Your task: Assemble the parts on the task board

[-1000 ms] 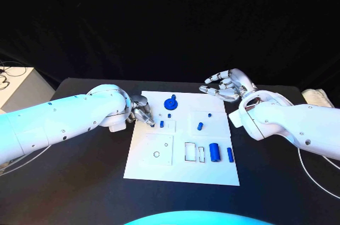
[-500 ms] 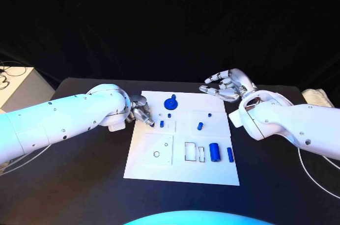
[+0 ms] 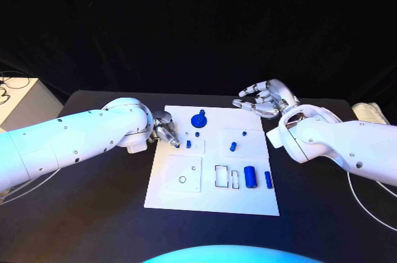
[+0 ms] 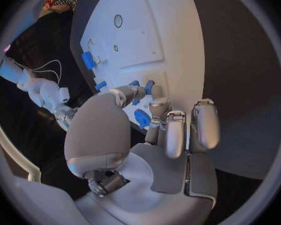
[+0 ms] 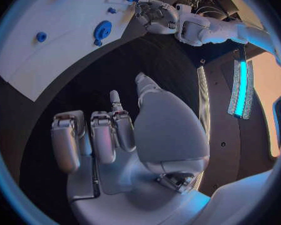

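The white task board (image 3: 178,197) lies mid-table. On it are a round blue knob (image 3: 198,120), two small pegs (image 3: 198,134) (image 3: 189,143), a short piece (image 3: 233,147), a thick cylinder (image 3: 250,177) and a thin rod (image 3: 268,180). My left hand (image 3: 166,132) hovers at the board's left edge with its fingers curled in. Its fingertips (image 3: 174,141) are closed on the nearer peg, which looks held. The left wrist view shows the thumb and a finger (image 4: 156,105) close over the pegs (image 4: 148,87) and knob (image 4: 142,117). My right hand (image 3: 266,101) is past the board's far right corner, empty, fingers apart.
The board has a square inset plate (image 3: 183,174) with two small rings and an open rectangular slot (image 3: 222,177). A white box (image 3: 20,102) stands off the table's left side, and a pale object (image 3: 370,113) lies at its right edge. Black tabletop surrounds the board.
The left hand's fingertips have stayed at the nearer peg. The right hand and the parts stay as they were.
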### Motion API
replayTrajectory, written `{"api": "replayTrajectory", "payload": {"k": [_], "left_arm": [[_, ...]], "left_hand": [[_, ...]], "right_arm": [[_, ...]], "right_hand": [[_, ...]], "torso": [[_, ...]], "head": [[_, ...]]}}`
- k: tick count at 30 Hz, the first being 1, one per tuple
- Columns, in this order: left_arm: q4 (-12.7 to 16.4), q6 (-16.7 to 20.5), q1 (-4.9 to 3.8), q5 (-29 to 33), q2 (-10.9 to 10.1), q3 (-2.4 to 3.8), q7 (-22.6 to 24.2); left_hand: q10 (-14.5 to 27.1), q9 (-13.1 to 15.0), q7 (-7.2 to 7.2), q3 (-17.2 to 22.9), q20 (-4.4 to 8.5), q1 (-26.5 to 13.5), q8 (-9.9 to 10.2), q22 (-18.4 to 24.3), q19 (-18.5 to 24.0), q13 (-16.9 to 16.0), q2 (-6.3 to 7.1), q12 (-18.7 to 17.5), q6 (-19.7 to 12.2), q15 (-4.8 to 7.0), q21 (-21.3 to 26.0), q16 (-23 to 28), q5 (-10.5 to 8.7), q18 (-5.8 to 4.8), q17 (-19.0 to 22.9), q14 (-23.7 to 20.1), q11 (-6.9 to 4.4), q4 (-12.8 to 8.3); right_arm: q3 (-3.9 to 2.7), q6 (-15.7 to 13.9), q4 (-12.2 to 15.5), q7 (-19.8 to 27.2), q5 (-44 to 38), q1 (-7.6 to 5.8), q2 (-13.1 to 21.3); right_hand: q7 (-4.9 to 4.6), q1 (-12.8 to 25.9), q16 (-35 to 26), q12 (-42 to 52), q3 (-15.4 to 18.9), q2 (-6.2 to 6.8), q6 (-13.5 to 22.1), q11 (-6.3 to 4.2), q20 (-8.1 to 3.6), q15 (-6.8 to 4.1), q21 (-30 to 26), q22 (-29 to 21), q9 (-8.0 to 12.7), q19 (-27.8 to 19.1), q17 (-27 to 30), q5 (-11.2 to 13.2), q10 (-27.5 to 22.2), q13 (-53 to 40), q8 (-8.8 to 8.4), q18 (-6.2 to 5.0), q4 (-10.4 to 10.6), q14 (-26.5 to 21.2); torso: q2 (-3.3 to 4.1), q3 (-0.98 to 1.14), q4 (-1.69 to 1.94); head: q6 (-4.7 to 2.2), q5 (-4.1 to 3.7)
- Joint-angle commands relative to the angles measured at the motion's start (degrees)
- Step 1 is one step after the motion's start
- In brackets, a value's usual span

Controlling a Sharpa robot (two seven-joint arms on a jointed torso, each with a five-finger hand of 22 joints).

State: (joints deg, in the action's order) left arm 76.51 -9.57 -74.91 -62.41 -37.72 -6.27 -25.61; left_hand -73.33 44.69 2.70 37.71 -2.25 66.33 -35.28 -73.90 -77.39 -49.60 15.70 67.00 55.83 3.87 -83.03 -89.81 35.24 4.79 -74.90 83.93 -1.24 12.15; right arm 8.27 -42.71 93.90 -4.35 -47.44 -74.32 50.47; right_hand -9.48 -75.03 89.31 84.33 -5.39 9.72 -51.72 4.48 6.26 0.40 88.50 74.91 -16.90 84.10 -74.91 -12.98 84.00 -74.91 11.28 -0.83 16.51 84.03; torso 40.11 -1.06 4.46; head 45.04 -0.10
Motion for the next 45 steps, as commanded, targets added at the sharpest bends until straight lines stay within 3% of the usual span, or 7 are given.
{"api": "replayTrajectory", "payload": {"k": [1, 16, 29, 32, 40, 45], "left_arm": [[0.04, -1.11, 0.16, -0.1, 0.32, -0.1, -0.16], [-1.85, -2.07, 0.17, 2.08, 1.9, -0.21, -1.67], [-2.28, -1.46, 0.19, 3.08, 2.24, -0.51, -2.31], [-2.39, -1.05, 0.19, 3.05, 2.25, -0.55, -2.47], [-2.41, -0.03, 0.21, 1.98, 1.83, -0.57, -2.78], [-2.02, 0.84, 0.22, 1.44, 1.22, -0.48, -2.89]], "left_hand": [[-0.2, -0.03, 0.07, 12.75, 0.02, -0.02, -0.2, 0.05, -0.27, 0.06, -0.37, 0.0, 0.38, 0.46, -0.16, -0.19, 0.21, -0.84, -15.1, 6.07, -0.23, -13.16], [-0.22, -0.05, 0.22, 12.17, 0.02, -1.13, 0.24, 0.74, 0.3, 0.46, -0.96, -0.44, 0.21, 0.37, 0.23, -0.19, -0.47, -0.71, -15.1, 6.07, -0.08, -12.62], [-1.17, 1.03, -0.76, 4.56, 0.15, -4.14, 0.32, 1.32, 0.57, -0.39, -1.66, -0.42, -0.46, 0.63, 1.11, -0.19, -1.45, -0.65, -15.1, 6.07, -0.63, -9.36], [-1.09, 0.88, -0.97, 2.12, 0.28, -4.69, 0.72, 1.48, 0.59, -0.4, -1.76, -0.51, -0.25, 0.76, 1.32, -0.19, -1.52, -0.64, -15.1, 6.07, -0.75, -7.95], [-0.81, -0.16, -0.97, -7.85, 0.38, -5.59, 2.47, 1.8, 0.51, -0.97, -1.52, -0.49, 1.11, 0.8, 1.84, -0.19, -1.75, -0.62, -15.1, 6.07, -0.75, -1.74], [-0.72, -0.32, -0.92, -10.3, 0.34, -5.43, 2.84, 1.8, 0.43, -1.07, -0.89, -0.51, 1.33, 0.76, 1.91, -0.19, -2.64, -0.63, -15.1, 6.07, -0.71, 0.42]], "right_arm": [[-0.01, 0.67, 0.13, 0.44, -0.48, 0.03, 0.02], [-0.01, 0.68, 0.25, 0.41, -0.48, 0.03, 0.1], [-0.01, 0.64, 0.28, 0.43, -0.48, 0.03, 0.17], [-0.01, 0.6, 0.29, 0.46, -0.48, 0.03, 0.18], [-0.01, 0.54, 0.28, 0.51, -0.46, 0.03, 0.24], [-0.01, 0.55, 0.26, 0.54, -0.45, 0.03, 0.24]], "right_hand": [[0.3, 0.12, -0.35, -0.04, 0.45, -0.52, -0.1, -0.01, -0.07, -0.16, -0.2, 13.83, -0.07, 5.0, -12.8, -0.11, 0.9, -10.37, 0.05, 0.34, 0.01, 5.33], [0.3, 0.12, -0.35, -0.04, 0.45, -0.52, -0.1, -0.01, -0.07, -0.16, -0.2, 13.83, -0.07, 5.0, -12.8, -0.11, 0.9, -10.37, 0.05, 0.34, 0.01, 5.33], [0.32, 0.05, -0.38, -0.11, 0.64, -0.58, -0.05, -0.04, -0.11, -0.19, -0.27, 13.78, -0.09, 4.97, -12.75, -0.11, 0.84, -10.29, 0.13, 0.33, 0.02, 5.32], [0.32, 0.05, -0.38, -0.11, 0.64, -0.58, -0.05, -0.04, -0.11, -0.19, -0.27, 13.78, -0.09, 4.97, -12.75, -0.11, 0.84, -10.29, 0.13, 0.33, 0.02, 5.32], [0.32, 0.07, -0.42, -0.2, 0.7, -0.58, -0.02, -0.04, -0.11, -0.19, -0.39, 13.69, -0.09, 4.91, -12.66, -0.1, 0.76, -10.21, 0.14, 0.29, 0.04, 5.3], [0.32, 0.07, -0.42, -0.2, 0.7, -0.58, -0.02, -0.04, -0.11, -0.19, -0.39, 13.69, -0.09, 4.91, -12.66, -0.1, 0.76, -10.21, 0.14, 0.29, 0.04, 5.3]], "torso": [[-0.01, 0.01, -0.01], [0.01, -0.01, -0.04], [-0.06, -0.04, 0.05], [-0.06, -0.05, 0.05], [-0.02, -0.08, 0.02], [-0.05, -0.1, 0.08]], "head": [[0.01, 0.01], [0.16, -0.15], [0.24, -0.39], [0.18, -0.38], [0.05, -0.34], [0.04, -0.41]]}}
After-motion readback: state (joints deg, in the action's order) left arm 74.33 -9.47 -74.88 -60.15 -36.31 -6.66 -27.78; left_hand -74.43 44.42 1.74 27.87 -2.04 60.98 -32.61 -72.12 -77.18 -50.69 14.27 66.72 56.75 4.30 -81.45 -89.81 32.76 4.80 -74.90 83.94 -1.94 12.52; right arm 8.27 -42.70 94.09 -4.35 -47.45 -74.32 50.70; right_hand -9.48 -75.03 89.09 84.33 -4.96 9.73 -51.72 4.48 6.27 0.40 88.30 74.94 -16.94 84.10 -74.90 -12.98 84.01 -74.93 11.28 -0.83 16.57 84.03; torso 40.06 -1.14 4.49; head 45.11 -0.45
